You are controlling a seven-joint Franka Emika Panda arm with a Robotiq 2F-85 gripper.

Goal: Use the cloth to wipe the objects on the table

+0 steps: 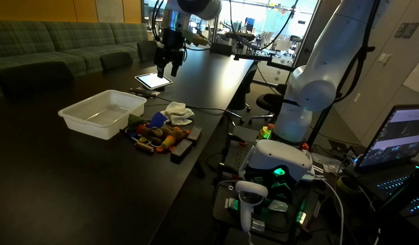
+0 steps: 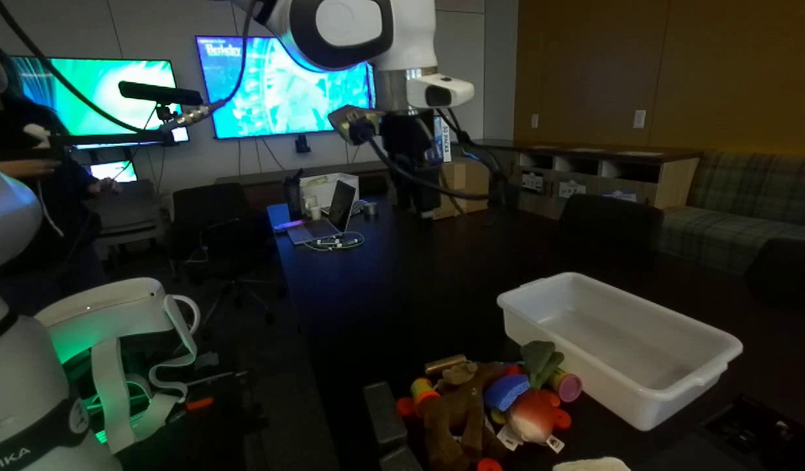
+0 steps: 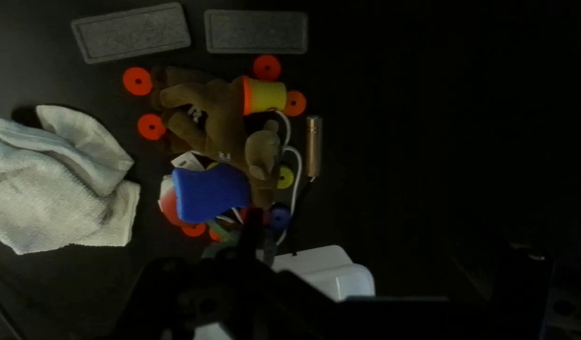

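The white cloth (image 1: 178,113) lies crumpled on the dark table beside the pile of objects. It fills the left of the wrist view (image 3: 59,189), and only its edge shows in an exterior view (image 2: 592,464). The pile holds a brown plush toy (image 3: 224,113), a blue sponge-like piece (image 3: 210,191), a yellow cup (image 3: 266,97), orange discs (image 3: 138,81) and a copper-coloured cylinder (image 3: 314,146). Two grey erasers (image 3: 256,31) (image 3: 132,32) lie beside it. My gripper (image 1: 167,72) is open and empty, high above the table, apart from the cloth and pile.
A white bin (image 2: 637,327) stands right beside the pile; its corner shows in the wrist view (image 3: 337,278). A lit tablet (image 1: 154,81) lies on the table near a black cable (image 1: 199,108). A laptop (image 2: 324,219) and boxes (image 2: 464,183) stand at the table's far end.
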